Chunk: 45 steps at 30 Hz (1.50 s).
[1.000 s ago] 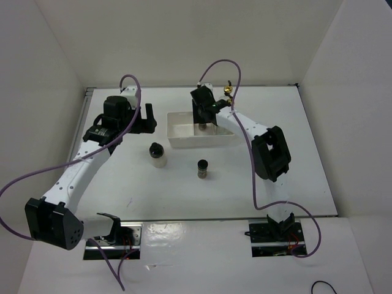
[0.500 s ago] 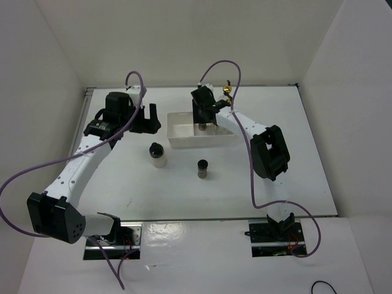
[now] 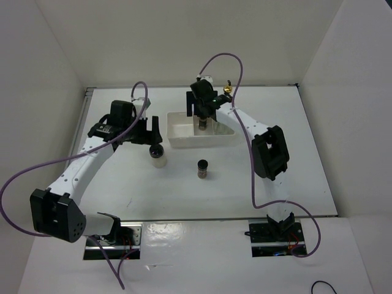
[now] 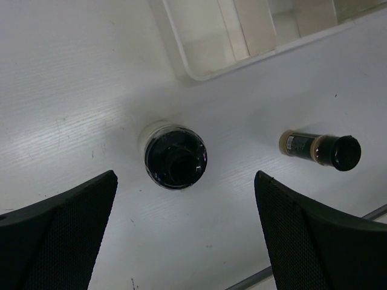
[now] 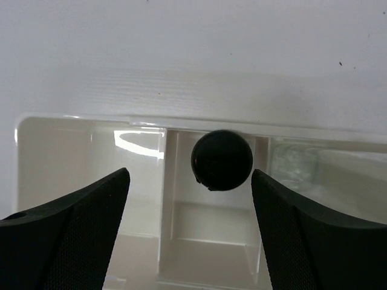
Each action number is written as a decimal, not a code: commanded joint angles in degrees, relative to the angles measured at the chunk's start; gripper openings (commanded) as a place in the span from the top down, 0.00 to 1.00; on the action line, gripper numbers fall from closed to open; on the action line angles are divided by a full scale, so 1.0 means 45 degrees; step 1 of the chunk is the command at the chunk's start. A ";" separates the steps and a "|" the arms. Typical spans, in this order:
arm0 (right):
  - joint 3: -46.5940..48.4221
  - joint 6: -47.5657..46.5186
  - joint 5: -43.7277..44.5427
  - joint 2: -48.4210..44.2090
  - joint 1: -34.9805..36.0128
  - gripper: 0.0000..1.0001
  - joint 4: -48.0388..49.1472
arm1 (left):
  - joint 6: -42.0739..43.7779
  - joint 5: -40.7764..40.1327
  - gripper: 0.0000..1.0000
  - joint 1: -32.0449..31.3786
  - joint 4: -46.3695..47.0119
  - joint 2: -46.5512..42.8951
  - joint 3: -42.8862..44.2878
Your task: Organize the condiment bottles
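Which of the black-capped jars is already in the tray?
The small dark jar in the middle compartment of the tray. The other dark jar and the whitish jar are out on the table.

Whitish black-capped jar point(image 3: 157, 154) stands upright on the worktop point(image 3: 245, 190), with a dark spice jar point(image 3: 203, 168) upright to its right, apart from it. The second dark jar point(image 5: 222, 159) sits upright in the tray's point(image 3: 184, 144) middle compartment.
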 commanded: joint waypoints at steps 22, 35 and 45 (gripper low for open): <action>0.4386 -0.0506 0.1087 -0.2045 0.0276 0.09 -0.0400 | 0.0367 -0.0683 0.13 -0.0805 0.0760 0.0710 -0.0738; 0.5013 -0.1423 0.3664 -0.4036 0.0276 0.03 0.0029 | 0.0367 -0.1484 0.27 -0.1059 0.0877 0.1082 -0.0738; 0.1070 -0.1386 0.4606 -0.6944 0.0119 0.02 0.1437 | 0.0250 -0.1348 0.41 -0.1059 0.0995 0.1336 -0.0973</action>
